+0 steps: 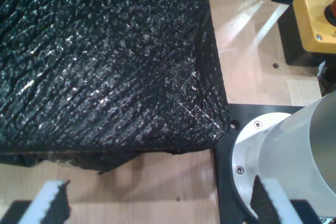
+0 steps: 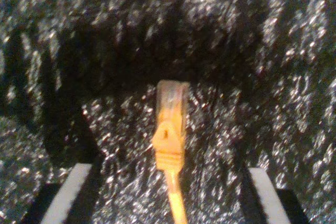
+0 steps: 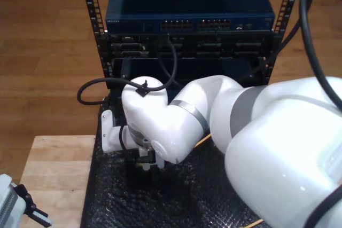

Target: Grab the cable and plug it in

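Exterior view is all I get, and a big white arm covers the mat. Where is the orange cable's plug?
Observer: The small clear plastic plug lies on the bumpy black foam mat, on the end of the long thin yellow-orange cable.
Operator: Is my second pincer holding it?
Observer: No, its fingers stand open either side, not touching.
Operator: And my first pincer?
Observer: Open too, above the pale wooden table beside the mat's corner.

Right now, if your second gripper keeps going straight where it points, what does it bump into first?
Probably the cable: its orange plug end lies between my second gripper's open fingers, on the black mat. Depth is unclear in this blurry view, so I may reach the mat at about the same time.
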Controlling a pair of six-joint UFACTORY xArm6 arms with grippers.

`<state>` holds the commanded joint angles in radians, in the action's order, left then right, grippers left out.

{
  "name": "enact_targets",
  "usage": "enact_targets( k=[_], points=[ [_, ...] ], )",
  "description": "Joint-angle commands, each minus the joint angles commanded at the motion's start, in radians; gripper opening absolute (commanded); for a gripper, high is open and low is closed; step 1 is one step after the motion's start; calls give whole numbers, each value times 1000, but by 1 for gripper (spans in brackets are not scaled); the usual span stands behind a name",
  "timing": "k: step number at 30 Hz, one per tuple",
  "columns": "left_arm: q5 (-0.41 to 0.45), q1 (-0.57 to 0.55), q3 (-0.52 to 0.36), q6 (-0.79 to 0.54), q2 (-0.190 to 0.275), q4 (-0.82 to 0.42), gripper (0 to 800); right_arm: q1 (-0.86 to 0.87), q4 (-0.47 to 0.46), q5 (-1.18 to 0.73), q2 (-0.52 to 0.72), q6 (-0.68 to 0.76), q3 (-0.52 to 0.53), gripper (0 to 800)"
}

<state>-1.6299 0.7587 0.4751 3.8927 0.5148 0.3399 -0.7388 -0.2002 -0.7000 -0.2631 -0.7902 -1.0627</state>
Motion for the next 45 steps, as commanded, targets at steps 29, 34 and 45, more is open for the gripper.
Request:
enact_targets(
  k=[29, 34, 45],
  points=[
    [-2, 0, 0, 0, 0, 0, 800, -8, -18, 2, 0, 5, 3, 40],
    [-6, 0, 3, 2, 2, 0, 800, -6, -18, 2, 9, -6, 0, 6],
    [-15, -5, 26, 17, 0, 31, 800, 75, 2, -97, 84, -114, -6, 6]
  ],
)
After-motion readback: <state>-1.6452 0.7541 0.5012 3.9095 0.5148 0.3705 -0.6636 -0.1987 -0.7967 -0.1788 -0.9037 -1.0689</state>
